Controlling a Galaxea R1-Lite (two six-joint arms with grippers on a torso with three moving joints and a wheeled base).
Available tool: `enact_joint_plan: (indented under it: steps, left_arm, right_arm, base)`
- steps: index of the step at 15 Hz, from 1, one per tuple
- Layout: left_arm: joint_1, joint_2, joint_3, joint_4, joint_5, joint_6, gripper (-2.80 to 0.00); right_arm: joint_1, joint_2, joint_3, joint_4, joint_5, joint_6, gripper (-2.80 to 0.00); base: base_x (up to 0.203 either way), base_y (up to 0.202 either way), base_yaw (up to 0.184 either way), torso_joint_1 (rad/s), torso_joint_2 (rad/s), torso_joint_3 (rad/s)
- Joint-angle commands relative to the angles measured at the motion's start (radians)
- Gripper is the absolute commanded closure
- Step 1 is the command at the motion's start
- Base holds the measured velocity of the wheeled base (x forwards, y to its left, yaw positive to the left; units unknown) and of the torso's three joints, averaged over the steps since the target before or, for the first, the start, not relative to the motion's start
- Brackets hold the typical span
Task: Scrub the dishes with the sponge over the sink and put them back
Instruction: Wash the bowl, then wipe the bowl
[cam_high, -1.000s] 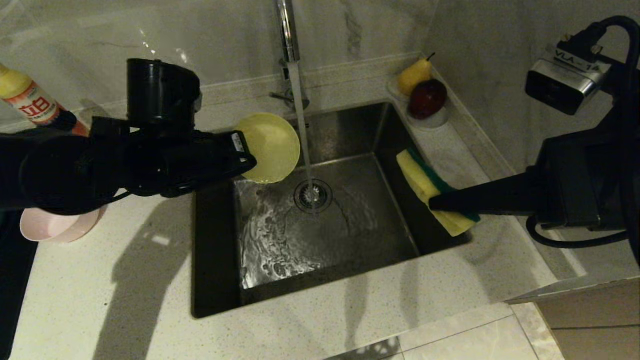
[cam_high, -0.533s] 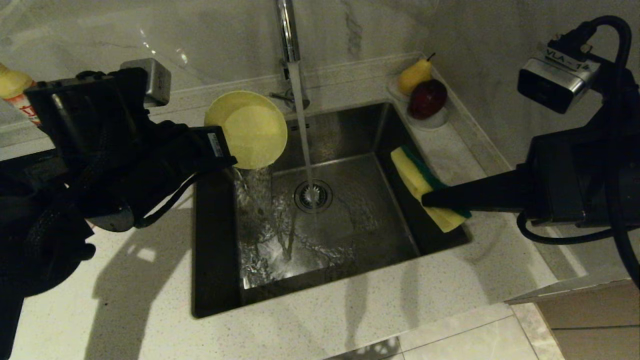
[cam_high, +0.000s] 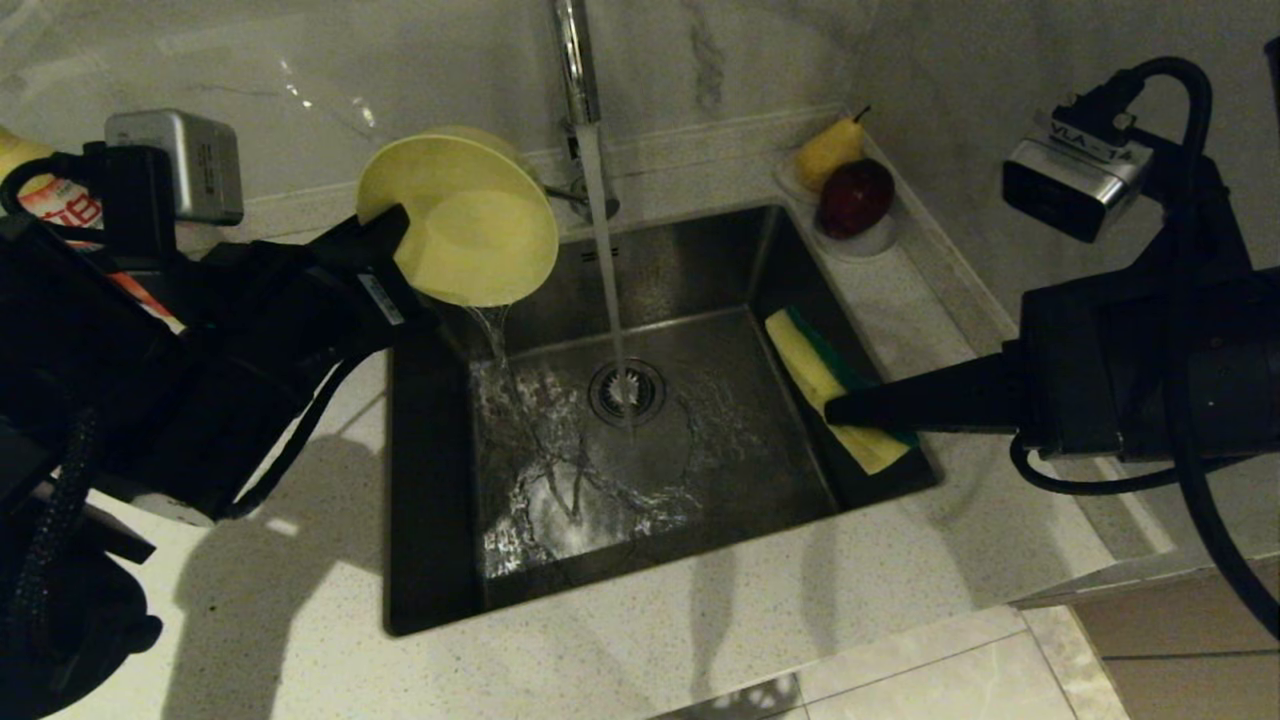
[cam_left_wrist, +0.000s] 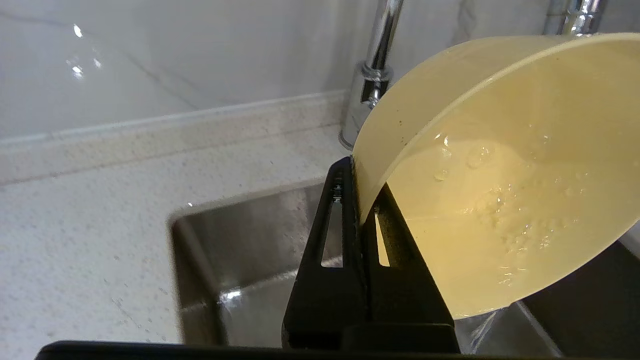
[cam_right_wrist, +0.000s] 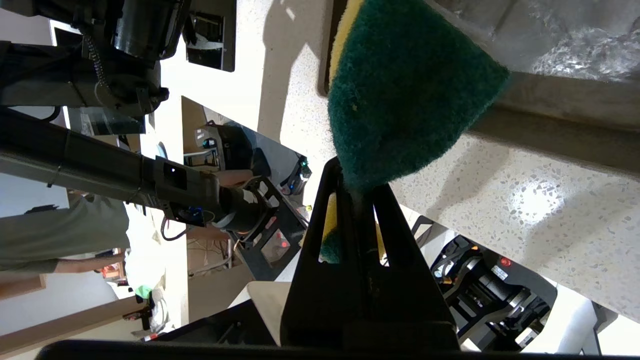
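A yellow bowl (cam_high: 460, 220) hangs tilted over the back left corner of the steel sink (cam_high: 690, 270), with water spilling from its low edge into the basin. My left gripper (cam_high: 400, 230) is shut on the bowl's rim; in the left wrist view the bowl (cam_left_wrist: 500, 175) is wet inside and pinched between the fingers of the left gripper (cam_left_wrist: 360, 175). My right gripper (cam_high: 840, 410) is shut on the yellow and green sponge (cam_high: 815, 365), holding it over the sink's right edge. The right wrist view shows the sponge's green face (cam_right_wrist: 400, 85) above the right gripper (cam_right_wrist: 357, 177).
The faucet (cam_high: 572, 60) runs a thin stream onto the drain strainer (cam_high: 626, 392). A pear (cam_high: 828, 150) and a dark red fruit (cam_high: 855, 195) sit on a small dish at the back right corner. A detergent bottle (cam_high: 60, 200) stands at far left on the speckled counter (cam_high: 250, 600).
My left wrist has rolled and lifted the yellow bowl up and to the left, away from the tap stream, and its water now pours out. The sponge has shifted slightly left.
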Motion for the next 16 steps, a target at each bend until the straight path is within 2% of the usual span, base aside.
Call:
enact_joint_plan:
  steps: [1, 4, 6, 8, 9, 11, 14, 16]
  left_arm:
    - [-0.002, -0.029, -0.002, 0.035, 0.007, -0.019, 0.00]
    - [-0.027, -0.105, -0.026, 0.327, 0.004, -0.060, 0.00]
    - [-0.055, -0.158, -0.119, 0.624, 0.005, -0.147, 0.00]
    - [-0.083, -0.213, -0.266, 0.956, 0.002, -0.251, 0.00]
    - [-0.098, -0.226, -0.317, 1.042, 0.003, -0.297, 0.00]
    - [-0.165, -0.224, -0.338, 1.085, 0.035, -0.324, 0.00]
    - [-0.245, -0.173, -0.333, 1.078, 0.139, -0.297, 0.00]
    - [-0.290, -0.154, -0.308, 1.061, 0.155, -0.294, 0.00]
  right_arm:
    - [0.035, -0.002, -0.002, 0.002, 0.000, 0.002, 0.00]
    - [0.085, 0.006, -0.029, -0.016, -0.001, -0.001, 0.00]
    - [0.126, 0.030, -0.084, -0.021, -0.003, -0.001, 0.00]
    - [0.150, 0.079, -0.142, -0.020, -0.005, -0.001, 0.00]
    - [0.160, 0.098, -0.168, -0.017, -0.008, -0.001, 0.00]
    - [0.187, 0.130, -0.217, -0.010, -0.011, 0.000, 0.00]
    - [0.221, 0.175, -0.246, -0.014, -0.013, 0.003, 0.00]
    - [0.234, 0.202, -0.279, -0.008, -0.015, 0.003, 0.00]
  base:
    - [0.000, 0.000, 0.000, 0.000, 0.00, 0.000]
    - [0.000, 0.000, 0.000, 0.000, 0.00, 0.000]
    - [0.000, 0.000, 0.000, 0.000, 0.00, 0.000]
    - [0.000, 0.000, 0.000, 0.000, 0.00, 0.000]
    - [0.000, 0.000, 0.000, 0.000, 0.00, 0.000]
    - [0.000, 0.000, 0.000, 0.000, 0.00, 0.000]
    - [0.000, 0.000, 0.000, 0.000, 0.00, 0.000]
    - [0.000, 0.000, 0.000, 0.000, 0.00, 0.000]
